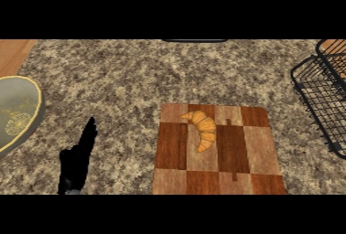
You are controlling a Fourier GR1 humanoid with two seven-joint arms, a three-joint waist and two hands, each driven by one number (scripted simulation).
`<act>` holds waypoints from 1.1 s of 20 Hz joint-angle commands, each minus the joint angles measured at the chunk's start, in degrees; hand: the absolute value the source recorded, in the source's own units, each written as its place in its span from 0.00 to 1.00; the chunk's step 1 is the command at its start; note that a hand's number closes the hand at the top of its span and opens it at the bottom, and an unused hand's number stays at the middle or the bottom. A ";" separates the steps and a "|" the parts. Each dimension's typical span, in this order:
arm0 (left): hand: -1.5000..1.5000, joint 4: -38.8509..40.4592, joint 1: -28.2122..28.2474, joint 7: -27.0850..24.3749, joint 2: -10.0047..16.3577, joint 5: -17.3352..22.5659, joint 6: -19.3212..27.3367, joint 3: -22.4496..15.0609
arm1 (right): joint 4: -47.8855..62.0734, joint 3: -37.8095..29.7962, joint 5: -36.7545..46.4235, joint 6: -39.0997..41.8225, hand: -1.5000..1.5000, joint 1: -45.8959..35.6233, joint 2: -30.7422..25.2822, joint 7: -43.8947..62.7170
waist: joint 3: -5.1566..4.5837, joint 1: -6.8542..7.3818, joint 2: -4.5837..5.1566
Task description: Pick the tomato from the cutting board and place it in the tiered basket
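— Tomato?
— None shows. On the surface (135, 77), the cutting board (236, 155) bears a croissant (205, 130), lengthwise near-to-far; the tiered basket (324, 96) is to its right.
— Hands?
— The left hand (78, 160), fingers straight, lies left of the board; the right hand is unseen.

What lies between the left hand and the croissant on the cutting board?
Head view: only bare counter, then the cutting board's own wood, between left hand and croissant.

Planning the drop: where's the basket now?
Head view, right edge: the basket stands partly cut off, just up and right of the board.
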 commanded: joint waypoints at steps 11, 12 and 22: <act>0.50 4.19 -1.20 -1.20 -1.33 -1.16 -2.04 1.85 | 30.40 2.50 4.65 -19.30 1.00 -5.62 0.44 -5.76 | -0.06 0.02 0.22; 0.50 5.45 -2.04 -1.64 -3.59 -1.50 -0.51 1.09 | 30.16 -1.08 1.41 -23.20 1.00 -3.72 2.21 -8.62 | -0.04 -0.20 0.25; 0.50 1.17 -1.18 2.01 -0.82 -1.07 -1.64 2.68 | 31.05 -10.86 -12.25 -40.05 0.00 -4.05 9.99 -17.30 | 0.04 -0.15 0.24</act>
